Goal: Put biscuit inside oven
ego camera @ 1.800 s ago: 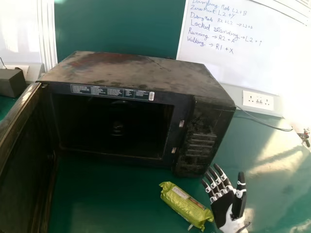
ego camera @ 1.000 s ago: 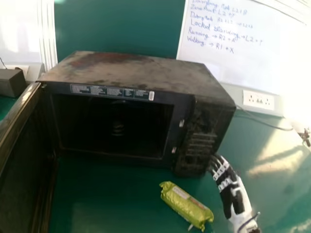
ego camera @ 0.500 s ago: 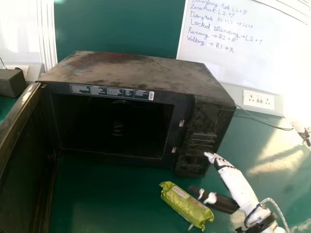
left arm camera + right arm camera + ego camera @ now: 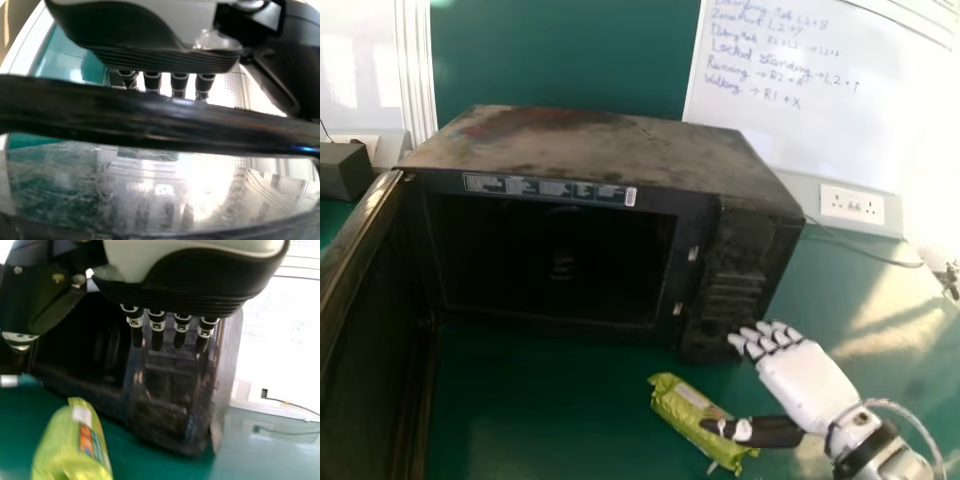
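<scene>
My right hand (image 4: 802, 383) is at the head view's lower right, palm down, its fingers straight near the oven's control panel and its thumb over the biscuit packet. The green biscuit packet (image 4: 685, 406) lies on the table before the oven (image 4: 620, 150), whose door stands wide at the left. In the right wrist view, the right hand (image 4: 180, 280) hangs with straight fingers, the packet (image 4: 70, 440) lying apart from them. The left hand (image 4: 145, 35) shows in the left wrist view with fingers extended behind a dark bar, holding nothing visible.
The open oven door (image 4: 370, 330) reaches toward the front on the left. A dark box (image 4: 344, 170) sits at the far left. Behind the oven are a whiteboard (image 4: 820, 90) and a wall socket (image 4: 852, 205), with a cable running along the table.
The right hand has turned from palm up to palm down and swung its thumb over the packet. The packet and the oven have stayed where they were.
</scene>
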